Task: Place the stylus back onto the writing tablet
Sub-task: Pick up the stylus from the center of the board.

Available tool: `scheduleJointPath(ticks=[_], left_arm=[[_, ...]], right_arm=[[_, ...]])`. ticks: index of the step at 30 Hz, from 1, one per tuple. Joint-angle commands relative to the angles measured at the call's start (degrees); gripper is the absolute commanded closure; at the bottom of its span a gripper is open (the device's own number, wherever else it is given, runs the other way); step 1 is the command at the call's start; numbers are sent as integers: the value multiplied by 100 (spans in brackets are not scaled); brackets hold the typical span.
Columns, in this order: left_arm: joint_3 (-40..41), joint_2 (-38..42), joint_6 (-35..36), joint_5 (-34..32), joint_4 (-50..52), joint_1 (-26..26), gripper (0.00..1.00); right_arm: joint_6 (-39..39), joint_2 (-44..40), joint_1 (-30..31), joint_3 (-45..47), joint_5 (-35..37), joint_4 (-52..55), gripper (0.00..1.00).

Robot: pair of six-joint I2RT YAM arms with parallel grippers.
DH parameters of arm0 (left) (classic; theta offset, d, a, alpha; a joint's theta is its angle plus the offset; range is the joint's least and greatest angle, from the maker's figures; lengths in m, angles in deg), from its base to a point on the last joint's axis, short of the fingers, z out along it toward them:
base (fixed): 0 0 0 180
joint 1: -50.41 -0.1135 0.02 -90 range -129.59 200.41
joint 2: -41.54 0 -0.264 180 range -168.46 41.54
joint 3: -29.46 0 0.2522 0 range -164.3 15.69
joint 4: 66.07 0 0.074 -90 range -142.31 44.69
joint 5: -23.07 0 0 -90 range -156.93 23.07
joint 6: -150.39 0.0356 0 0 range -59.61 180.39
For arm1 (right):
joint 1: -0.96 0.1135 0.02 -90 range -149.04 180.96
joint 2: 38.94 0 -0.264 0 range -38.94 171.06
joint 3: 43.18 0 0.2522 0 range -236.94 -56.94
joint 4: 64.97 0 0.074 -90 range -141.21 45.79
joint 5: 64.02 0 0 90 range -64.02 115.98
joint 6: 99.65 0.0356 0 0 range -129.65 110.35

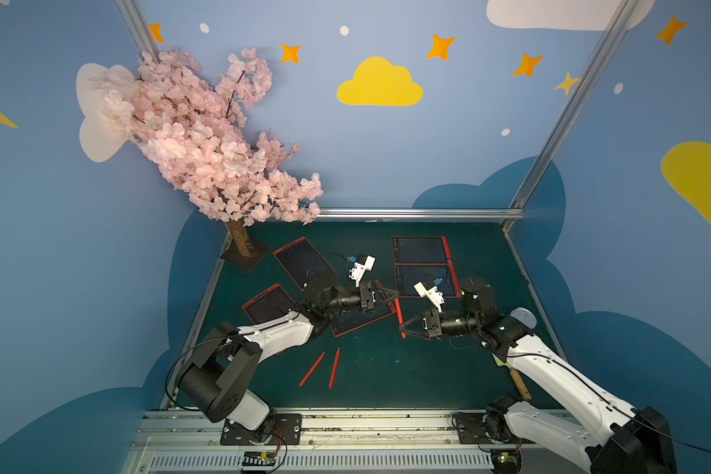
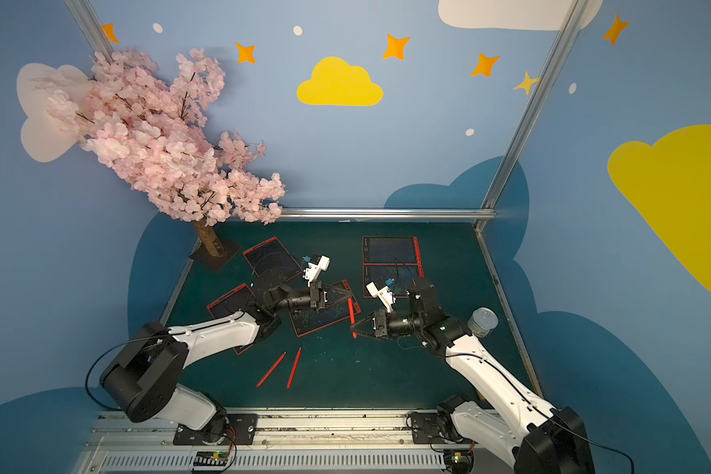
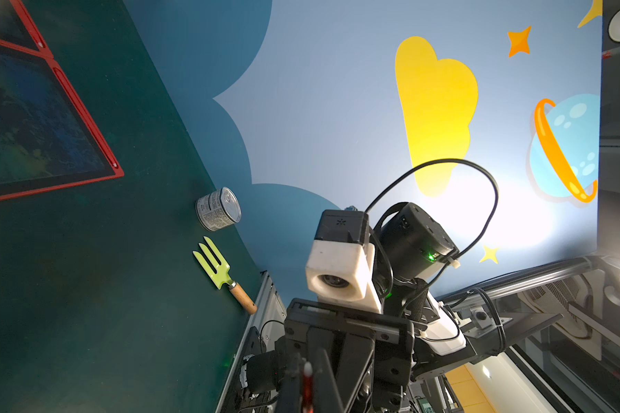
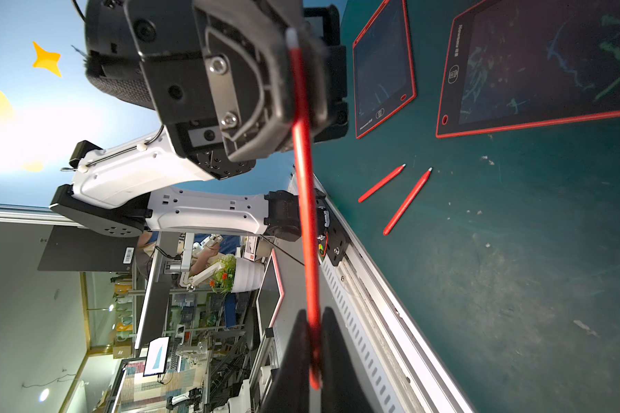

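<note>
Your left end effector (image 1: 396, 294) and right end effector (image 1: 401, 326) both pinch the stylus (image 1: 398, 314), seemingly a handover to reorient it.

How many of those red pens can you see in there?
3. One stylus is gripped by both the left gripper and right gripper; two loose styluses lie on the green table near the front. Others may be docked on tablets.
</note>
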Motion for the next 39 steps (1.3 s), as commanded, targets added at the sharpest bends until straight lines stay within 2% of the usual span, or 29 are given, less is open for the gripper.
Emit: scheduleJointPath(ticks=[1,3,5,7,13,17,19,22,28,33,39], left_arm=[[-48,73,106,-8,308,-5,89],[-151,168,146,-82,760,-5,79],[-260,348,321,-187,1396,-5,63],[-375,573,607,-329,2071,-9,52],[-819,1350,1680,-1037,4567,-54,29],[-1130,1703,2167,-1685,6080,-60,13],[-1327,1788,2327,-1961,6756,-36,9],[-1441,1879,2251,-2294,7293,47,9],[-1453,1780,1984,-2793,7295,452,24],[-1419,1474,1987,-2734,6795,662,35],[-1401,1051,1731,-2662,6176,789,40]], right_arm=[[38,4,18,-77,113,36,97],[54,-26,45,-113,138,67,99],[-28,-36,86,-189,228,245,100],[-125,-27,127,-264,335,441,100],[-408,40,281,-385,1038,851,100],[-678,179,547,-633,1905,1377,100],[-783,271,734,-764,2363,1579,100],[-866,435,992,-950,3047,1829,100],[-777,716,1275,-1143,3685,1943,100],[-595,921,1366,-1200,3892,2035,100],[-410,979,1408,-1078,3941,1876,100]])
